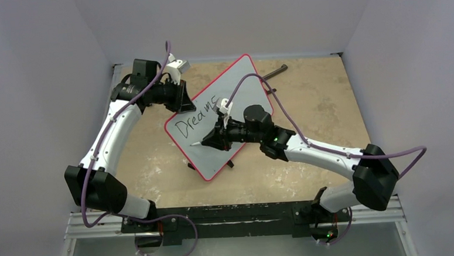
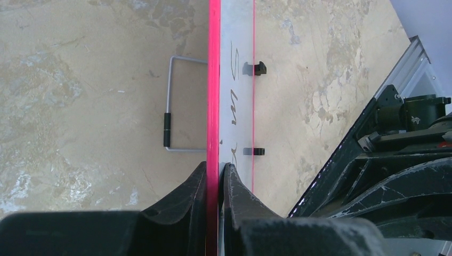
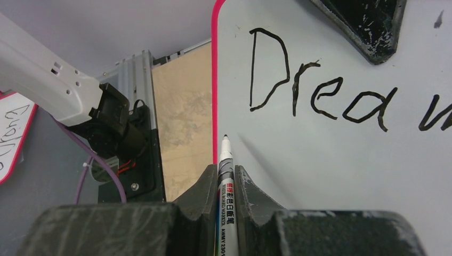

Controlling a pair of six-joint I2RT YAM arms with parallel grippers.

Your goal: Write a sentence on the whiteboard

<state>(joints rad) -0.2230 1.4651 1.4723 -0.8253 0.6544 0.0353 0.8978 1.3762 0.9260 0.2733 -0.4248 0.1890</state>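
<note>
Across the middle of the top view, the whiteboard sits diagonally on the tan tabletop, one corner toward the upper right and one toward the lower centre. The sentence on it reads only "Dreams", in slanted black letters along the upper-left edge. The left gripper grips the board's red-rimmed edge there between its fingers, beside two black clips and a wire stand. The right gripper pinches a marker, tip pointing below the "D" near the rim; whether it touches the board cannot be told.
</note>
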